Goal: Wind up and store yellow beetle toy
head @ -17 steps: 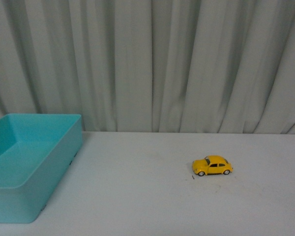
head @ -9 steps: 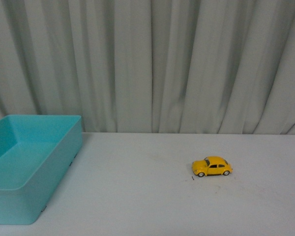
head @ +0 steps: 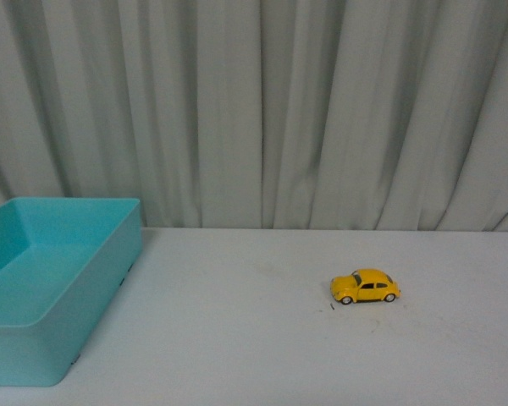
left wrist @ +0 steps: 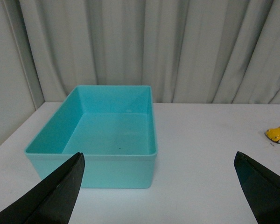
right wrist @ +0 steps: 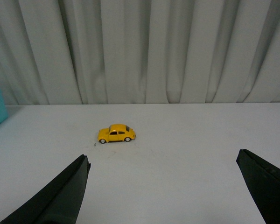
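Note:
The yellow beetle toy (head: 366, 286) stands on its wheels on the white table, right of centre in the front view, side-on. It shows small at the edge of the left wrist view (left wrist: 278, 133) and whole in the right wrist view (right wrist: 116, 133). My left gripper (left wrist: 158, 186) is open, its black fingertips wide apart in front of the teal bin (left wrist: 91, 161). My right gripper (right wrist: 161, 184) is open too, well short of the toy, with nothing between its fingers. Neither arm appears in the front view.
The open teal bin (head: 34, 342) sits at the table's left front, holding nothing that I can see. A tiny dark speck (head: 331, 306) lies just in front of the toy. Pale pleated curtains (head: 254, 110) hang behind the table's far edge.
The front view has shifted very slightly; the toy and bin stay where they were on the table.

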Controlling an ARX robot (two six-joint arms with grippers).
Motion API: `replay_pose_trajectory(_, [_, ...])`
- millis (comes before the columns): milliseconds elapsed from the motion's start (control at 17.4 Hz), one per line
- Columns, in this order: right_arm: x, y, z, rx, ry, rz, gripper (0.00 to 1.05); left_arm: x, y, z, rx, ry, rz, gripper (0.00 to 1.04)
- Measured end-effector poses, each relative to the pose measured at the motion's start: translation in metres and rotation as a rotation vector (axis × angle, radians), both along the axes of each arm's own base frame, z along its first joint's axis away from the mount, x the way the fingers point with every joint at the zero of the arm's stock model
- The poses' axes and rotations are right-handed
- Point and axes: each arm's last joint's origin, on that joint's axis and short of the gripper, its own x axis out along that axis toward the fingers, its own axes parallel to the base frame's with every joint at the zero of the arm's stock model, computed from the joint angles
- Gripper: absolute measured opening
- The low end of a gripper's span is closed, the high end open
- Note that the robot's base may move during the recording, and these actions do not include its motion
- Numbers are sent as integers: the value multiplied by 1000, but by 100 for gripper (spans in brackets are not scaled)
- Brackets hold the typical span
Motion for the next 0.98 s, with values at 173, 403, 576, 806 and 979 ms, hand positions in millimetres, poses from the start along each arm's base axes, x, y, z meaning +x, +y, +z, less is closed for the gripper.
replay_pose_trajectory(173, [0, 0, 0, 0, 0, 0, 98, 0, 0, 0, 0, 0, 0, 98])
replay_pose_trajectory(403, [0, 0, 0, 0, 0, 0, 98, 0, 0, 0, 0, 0, 0, 98])
replay_pose_trajectory(576, [0, 0, 0, 0, 0, 0, 98, 0, 0, 0, 0, 0, 0, 98])
replay_pose_trajectory(806, [0, 0, 0, 0, 0, 0, 98, 0, 0, 0, 0, 0, 0, 98])
replay_pose_trajectory(979, [0, 0, 0, 0, 1, 0, 98, 0, 0, 0, 0, 0, 0, 98])
